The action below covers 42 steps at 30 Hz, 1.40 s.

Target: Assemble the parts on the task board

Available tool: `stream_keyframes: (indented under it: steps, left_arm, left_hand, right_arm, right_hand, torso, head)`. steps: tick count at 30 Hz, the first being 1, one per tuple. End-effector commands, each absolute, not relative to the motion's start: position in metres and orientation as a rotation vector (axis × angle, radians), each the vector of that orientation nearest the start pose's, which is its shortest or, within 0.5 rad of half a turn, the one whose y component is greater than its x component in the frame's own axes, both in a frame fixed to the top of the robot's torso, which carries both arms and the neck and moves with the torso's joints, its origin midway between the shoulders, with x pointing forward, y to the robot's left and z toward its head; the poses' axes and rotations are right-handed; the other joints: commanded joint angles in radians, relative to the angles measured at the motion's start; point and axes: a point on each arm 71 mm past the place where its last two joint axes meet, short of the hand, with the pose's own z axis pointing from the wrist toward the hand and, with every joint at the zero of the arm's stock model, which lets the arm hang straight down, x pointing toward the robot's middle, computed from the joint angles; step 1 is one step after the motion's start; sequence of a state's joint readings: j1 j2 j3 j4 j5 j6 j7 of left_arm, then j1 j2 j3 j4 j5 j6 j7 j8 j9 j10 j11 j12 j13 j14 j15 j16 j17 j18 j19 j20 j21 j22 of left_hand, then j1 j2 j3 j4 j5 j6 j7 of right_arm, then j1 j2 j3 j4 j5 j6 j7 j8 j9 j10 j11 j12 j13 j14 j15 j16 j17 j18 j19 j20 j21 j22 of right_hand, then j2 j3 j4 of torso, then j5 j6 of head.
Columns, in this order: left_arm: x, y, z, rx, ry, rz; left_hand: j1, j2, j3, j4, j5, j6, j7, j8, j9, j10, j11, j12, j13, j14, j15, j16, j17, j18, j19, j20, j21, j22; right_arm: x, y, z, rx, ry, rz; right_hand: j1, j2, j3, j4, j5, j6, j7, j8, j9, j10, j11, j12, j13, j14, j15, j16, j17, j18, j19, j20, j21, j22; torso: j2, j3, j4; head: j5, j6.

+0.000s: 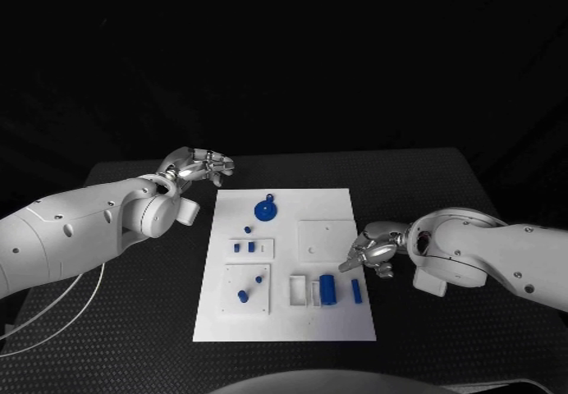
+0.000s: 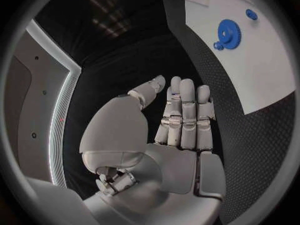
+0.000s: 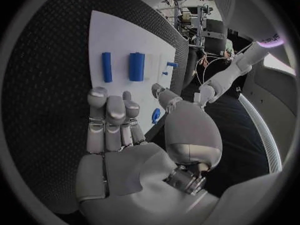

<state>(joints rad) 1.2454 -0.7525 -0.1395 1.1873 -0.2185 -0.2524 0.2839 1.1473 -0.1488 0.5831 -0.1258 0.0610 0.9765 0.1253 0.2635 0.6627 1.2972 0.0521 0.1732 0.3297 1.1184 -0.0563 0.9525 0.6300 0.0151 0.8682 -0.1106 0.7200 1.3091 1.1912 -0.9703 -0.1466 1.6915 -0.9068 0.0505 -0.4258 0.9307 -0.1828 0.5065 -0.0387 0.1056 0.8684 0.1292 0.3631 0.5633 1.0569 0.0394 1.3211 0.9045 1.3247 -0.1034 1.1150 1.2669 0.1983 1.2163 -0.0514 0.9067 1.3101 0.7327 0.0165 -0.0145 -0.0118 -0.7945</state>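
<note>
The white task board [image 1: 284, 328] lies in the middle of the black table. On it sit a blue gear [image 1: 267, 210] at the far end, small blue pieces [image 1: 245, 245] left of centre, two blue pegs [image 1: 243, 295] in a square plate, and a blue cylinder [image 1: 327, 289] beside a blue bar [image 1: 355, 289]. My left hand [image 1: 201, 168] hovers over the table off the board's far left corner, its fingers [image 2: 185, 110] partly curled and holding nothing. My right hand [image 1: 373, 250] hangs at the board's right edge, fingers [image 3: 112, 120] partly curled and empty, with the cylinder [image 3: 137, 66] and bar [image 3: 107, 66] beyond them.
A white square plate [image 1: 322, 240] and an empty white pocket [image 1: 297, 290] sit on the board. The gear [image 2: 229, 33] and a small blue piece [image 2: 251, 14] appear in the left wrist view. Black table surrounds the board [image 2: 262, 70] on all sides.
</note>
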Motion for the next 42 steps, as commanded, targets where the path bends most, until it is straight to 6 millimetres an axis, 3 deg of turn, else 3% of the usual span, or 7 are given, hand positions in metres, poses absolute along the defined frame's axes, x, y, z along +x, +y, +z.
stream_keyframes:
  steps: [1, 6, 8, 14, 24, 37, 42]
  left_arm:
    - [0.537, 0.260, -0.211, -0.944, 1.559, -1.234]
    - [0.534, 0.255, -0.214, -0.943, 1.574, -1.248]
    - [0.533, 0.254, -0.215, -0.942, 1.577, -1.251]
    - [0.531, 0.250, -0.219, -0.943, 1.589, -1.259]
    - [0.528, 0.245, -0.227, -0.953, 1.611, -1.262]
    - [0.529, 0.242, -0.234, -0.954, 1.623, -1.265]
    - [0.529, 0.241, -0.234, -0.953, 1.626, -1.270]
  left_hand:
    - [-0.014, -0.003, -0.003, 0.011, -0.005, -0.004, 0.002, -0.003, 0.001, -0.007, -0.002, 0.004, 0.001, -0.003, 0.002, -0.007, 0.001, 0.001, -0.007, -0.042, -0.001, 0.019]
    - [-0.055, -0.020, -0.022, 0.037, -0.009, -0.006, 0.003, -0.004, 0.002, -0.011, -0.001, 0.003, 0.000, -0.005, 0.003, -0.008, 0.002, 0.002, -0.009, -0.041, -0.002, 0.019]
    - [-0.076, -0.005, -0.070, 0.022, 0.012, -0.009, 0.003, -0.005, 0.005, -0.014, -0.001, 0.003, 0.000, -0.008, 0.003, -0.008, 0.005, 0.004, -0.016, -0.041, -0.001, 0.020]
    - [-0.094, -0.004, -0.097, 0.020, 0.005, -0.010, 0.003, -0.007, 0.005, -0.019, 0.001, -0.001, -0.002, -0.009, 0.004, -0.009, 0.005, 0.006, -0.018, -0.040, -0.003, 0.018]
    - [-0.107, -0.005, -0.109, 0.025, 0.003, -0.011, 0.003, -0.008, 0.006, -0.022, 0.002, -0.002, -0.003, -0.010, 0.005, -0.010, 0.005, 0.006, -0.019, -0.039, -0.005, 0.017]
    - [-0.136, -0.014, -0.129, 0.042, -0.001, -0.011, 0.003, -0.011, 0.006, -0.024, 0.003, -0.004, -0.005, -0.012, 0.006, -0.012, 0.006, 0.008, -0.021, -0.038, -0.009, 0.016]
    - [-0.146, -0.016, -0.134, 0.050, -0.001, -0.011, 0.003, -0.012, 0.006, -0.025, 0.003, -0.005, -0.006, -0.012, 0.006, -0.012, 0.006, 0.009, -0.021, -0.038, -0.010, 0.016]
  right_arm:
    - [0.412, -0.221, -0.256, 0.334, 2.445, 0.567]
    - [0.408, -0.210, -0.260, 0.330, 2.454, 0.567]
    - [0.408, -0.207, -0.262, 0.324, 2.452, 0.558]
    - [0.414, -0.197, -0.271, 0.280, 2.418, 0.517]
    - [0.409, -0.182, -0.285, 0.206, 2.466, 0.495]
    - [0.404, -0.177, -0.298, 0.147, 2.490, 0.455]
    - [0.401, -0.175, -0.303, 0.133, 2.513, 0.452]
  right_hand:
    - [-0.007, 0.007, -0.002, -0.003, 0.006, 0.062, -0.019, 0.007, 0.004, -0.070, -0.041, 0.005, 0.003, 0.007, -0.006, 0.005, 0.000, 0.064, 0.003, -0.010, 0.007, 0.022]
    - [-0.024, 0.016, 0.000, -0.006, 0.020, 0.093, -0.032, 0.013, 0.012, -0.043, -0.054, 0.018, 0.012, 0.027, -0.018, 0.030, 0.006, 0.064, 0.013, -0.014, 0.028, 0.020]
    - [-0.028, 0.017, 0.000, -0.007, 0.020, 0.097, -0.034, 0.012, 0.013, -0.040, -0.055, 0.018, 0.014, 0.028, -0.019, 0.033, 0.006, 0.064, 0.013, -0.014, 0.031, 0.020]
    - [-0.079, 0.015, -0.004, 0.013, -0.005, 0.101, -0.035, 0.000, 0.014, -0.036, -0.056, 0.012, 0.019, 0.026, -0.020, 0.034, -0.002, 0.064, 0.007, -0.012, 0.039, 0.017]
    - [-0.112, -0.011, 0.009, 0.035, -0.023, 0.101, -0.034, -0.014, 0.015, -0.036, -0.055, 0.007, 0.027, 0.022, -0.020, 0.036, -0.009, 0.064, 0.004, -0.014, 0.045, 0.014]
    - [-0.145, -0.039, 0.031, 0.076, -0.045, 0.124, -0.039, -0.017, 0.024, -0.033, -0.060, 0.002, 0.037, 0.020, -0.024, 0.044, -0.014, 0.064, 0.001, -0.014, 0.053, 0.013]
    - [-0.149, -0.042, 0.034, 0.082, -0.047, 0.132, -0.042, -0.016, 0.025, -0.029, -0.063, 0.001, 0.039, 0.021, -0.026, 0.046, -0.015, 0.064, 0.001, -0.013, 0.056, 0.013]
  torso:
    - [-0.006, -0.0001, -0.0065]
    - [-0.012, -0.0018, -0.0150]
    - [-0.015, -0.0030, -0.0160]
    - [-0.022, -0.0060, -0.0207]
    - [-0.030, -0.0066, -0.0155]
    - [-0.047, -0.0124, -0.0134]
    - [-0.056, -0.0147, -0.0120]
  head:
    - [-0.010, -0.010]
    - [-0.012, -0.016]
    - [-0.017, -0.021]
    - [-0.020, -0.027]
    - [-0.017, -0.037]
    - [-0.014, -0.034]
    - [-0.010, -0.039]
